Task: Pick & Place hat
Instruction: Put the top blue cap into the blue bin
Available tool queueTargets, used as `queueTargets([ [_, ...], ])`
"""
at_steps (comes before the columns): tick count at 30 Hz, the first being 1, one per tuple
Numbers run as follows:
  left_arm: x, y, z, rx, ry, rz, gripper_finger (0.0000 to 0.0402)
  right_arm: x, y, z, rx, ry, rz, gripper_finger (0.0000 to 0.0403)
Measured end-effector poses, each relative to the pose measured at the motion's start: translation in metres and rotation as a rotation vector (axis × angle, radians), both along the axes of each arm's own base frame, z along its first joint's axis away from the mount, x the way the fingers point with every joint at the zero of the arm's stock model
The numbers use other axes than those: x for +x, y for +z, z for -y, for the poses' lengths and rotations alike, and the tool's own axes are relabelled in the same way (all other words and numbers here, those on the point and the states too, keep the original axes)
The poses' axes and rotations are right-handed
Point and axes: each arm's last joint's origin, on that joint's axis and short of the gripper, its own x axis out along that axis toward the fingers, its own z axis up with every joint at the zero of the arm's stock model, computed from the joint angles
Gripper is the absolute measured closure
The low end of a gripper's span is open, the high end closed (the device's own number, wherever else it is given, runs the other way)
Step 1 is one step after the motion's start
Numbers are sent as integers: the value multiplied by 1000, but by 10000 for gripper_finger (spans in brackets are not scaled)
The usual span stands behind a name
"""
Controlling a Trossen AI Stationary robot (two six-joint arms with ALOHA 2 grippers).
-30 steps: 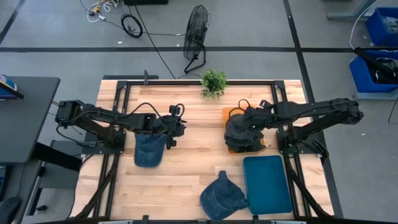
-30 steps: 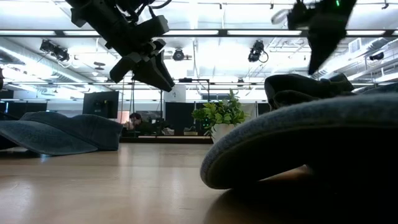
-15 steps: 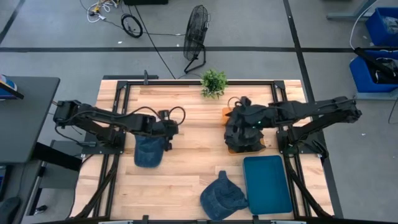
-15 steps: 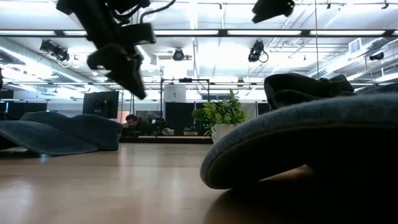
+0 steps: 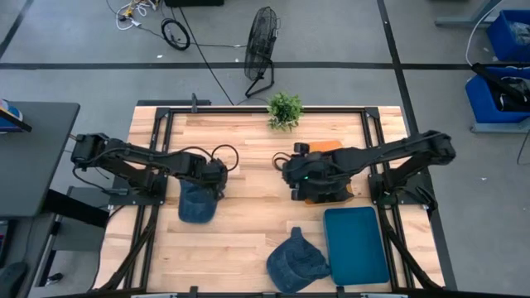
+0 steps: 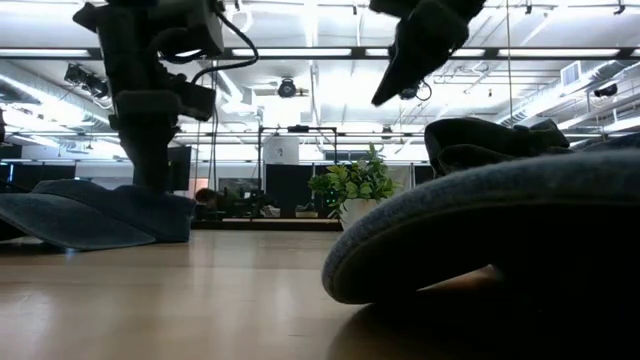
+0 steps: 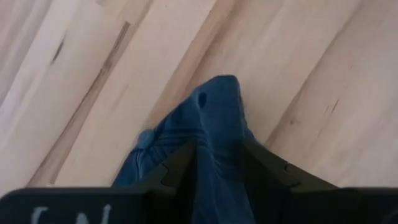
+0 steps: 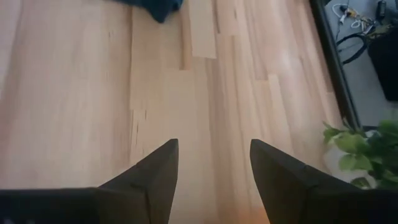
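Where the high view looks down on the wooden table, the left gripper sits at the upper edge of a blue denim hat on the table's left side. The right gripper hangs over bare wood near the middle, beside a dark hat pile on an orange pad. A second denim hat lies at the front edge, touching a teal tray. A potted plant stands at the back edge; a fan stands on the floor beyond.

Low view: the left gripper comes down onto the hat at far left; the right gripper hangs high, clear of the table. The near denim hat fills the foreground; the plant stands behind.

Left wrist view: the fingers are part open around a raised fold of the denim hat, which rests on the table.

Right wrist view: the fingers are spread apart with nothing between them, above bare table. A corner of blue hat and the plant show at the edges.
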Motion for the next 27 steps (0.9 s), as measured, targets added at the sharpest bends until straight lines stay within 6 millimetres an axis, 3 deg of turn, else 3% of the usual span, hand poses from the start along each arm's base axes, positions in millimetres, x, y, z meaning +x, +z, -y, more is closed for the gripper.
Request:
queueTargets([
  [5, 2, 5, 1, -8, -4, 25, 280, 12, -12, -1, -28, 32, -12, 200],
  [16, 1, 8, 2, -49, -25, -9, 280, 22, -10, 0, -35, 42, 74, 200],
  [23, -8, -18, 5, -62, -9, -1, 281, 22, -11, 0, -35, 43, 71, 200],
  [27, -11, -22, 12, -62, -51, -6, 307, 22, -11, 1, -52, 59, 65, 200],
])
